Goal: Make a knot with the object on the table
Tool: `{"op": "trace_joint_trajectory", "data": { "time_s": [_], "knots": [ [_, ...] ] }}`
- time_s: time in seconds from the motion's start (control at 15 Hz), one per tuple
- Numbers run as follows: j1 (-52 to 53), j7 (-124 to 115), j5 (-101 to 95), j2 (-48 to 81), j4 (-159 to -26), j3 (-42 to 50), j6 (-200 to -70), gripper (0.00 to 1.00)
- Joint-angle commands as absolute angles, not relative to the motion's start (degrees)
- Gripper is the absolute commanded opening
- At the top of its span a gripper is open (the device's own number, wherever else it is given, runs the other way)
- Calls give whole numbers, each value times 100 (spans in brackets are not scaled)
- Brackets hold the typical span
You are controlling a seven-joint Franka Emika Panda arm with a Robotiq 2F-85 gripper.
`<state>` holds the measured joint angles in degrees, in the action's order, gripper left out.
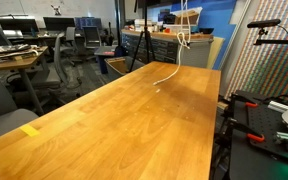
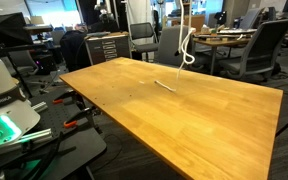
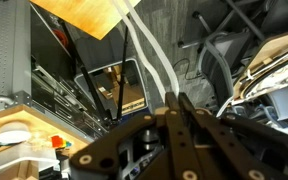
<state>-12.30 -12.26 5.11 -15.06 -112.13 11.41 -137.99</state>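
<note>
The object, a thin white cord, hangs from above the picture and curls into a loop. Its lower end trails down onto the table near the far edge. In the other exterior view the cord drops the same way, and its tail lies on the table. My gripper is above the top edge of both exterior views. In the wrist view my gripper is shut on the cord. Two white strands run from the fingertips down toward the table far below.
A yellow tape mark sits near the table's front corner. Office chairs and a tripod stand beyond the table. A drawer cabinet and more chairs stand behind it. Tools lie on a black bench beside it.
</note>
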Motion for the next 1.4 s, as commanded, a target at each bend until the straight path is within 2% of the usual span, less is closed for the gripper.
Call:
{"op": "trace_joint_trajectory", "data": {
  "time_s": [0.0,0.47,1.07,1.13,1.2,1.27,1.33],
  "knots": [
    [-1306,-1681,419,-1222,-10982,1053,-13845,6],
    [-745,-931,408,-454,-11049,645,-12930,7],
    [-286,1163,524,-332,-10376,397,-11243,7],
    [-251,1346,425,-272,-10271,371,-11031,10],
    [-217,1514,350,-194,-10154,343,-10797,32],
    [-174,1651,270,-104,-10112,300,-10686,36],
    [-148,1764,195,-43,-10053,269,-10564,44]
  ]
}}
